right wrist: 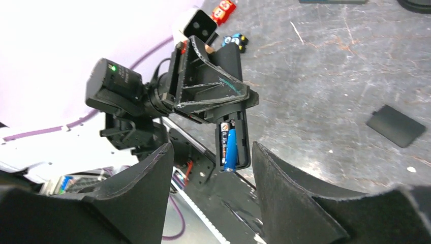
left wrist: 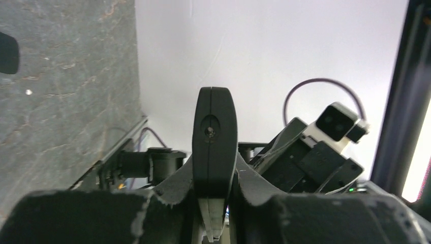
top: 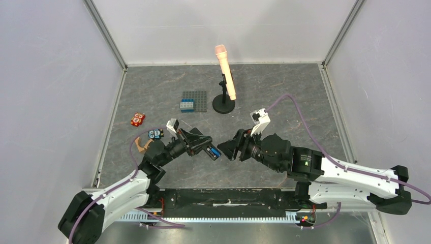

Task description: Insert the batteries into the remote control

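Observation:
My left gripper (top: 202, 144) is shut on the remote control (top: 209, 148), a slim black bar held above the table. In the left wrist view the remote (left wrist: 214, 137) stands end-on between the fingers of that gripper (left wrist: 216, 203). In the right wrist view the remote (right wrist: 231, 91) shows its open battery bay. A blue battery (right wrist: 229, 148) lies in it, its tip past the bay's end, and a darker battery (right wrist: 222, 137) lies beside it. My right gripper (top: 229, 148) is open and empty, its jaws (right wrist: 213, 203) apart just short of the remote's battery end.
The remote's flat black back cover (right wrist: 395, 125) lies on the table. A peach microphone (top: 225, 76) on a black stand is at the back, next to a grey baseplate (top: 195, 100) with a blue brick (top: 187, 105). A red toy (top: 137, 119) and a small blue-black piece (top: 155, 134) lie at the left.

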You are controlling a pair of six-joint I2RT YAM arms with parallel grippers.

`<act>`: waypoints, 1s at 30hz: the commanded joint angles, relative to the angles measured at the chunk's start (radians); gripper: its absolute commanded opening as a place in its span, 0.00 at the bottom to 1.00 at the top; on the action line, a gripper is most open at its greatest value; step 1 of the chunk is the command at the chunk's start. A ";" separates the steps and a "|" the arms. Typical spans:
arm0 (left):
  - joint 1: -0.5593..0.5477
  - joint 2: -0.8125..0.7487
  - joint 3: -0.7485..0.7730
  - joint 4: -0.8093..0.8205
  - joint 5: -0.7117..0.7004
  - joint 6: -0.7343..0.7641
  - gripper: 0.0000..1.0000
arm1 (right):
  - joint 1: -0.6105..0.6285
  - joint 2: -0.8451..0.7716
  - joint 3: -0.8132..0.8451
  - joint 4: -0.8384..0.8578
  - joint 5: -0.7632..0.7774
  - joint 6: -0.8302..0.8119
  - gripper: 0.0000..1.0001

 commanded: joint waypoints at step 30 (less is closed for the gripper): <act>-0.003 -0.118 0.067 0.064 -0.161 -0.309 0.02 | 0.002 0.013 -0.125 0.292 0.076 0.191 0.51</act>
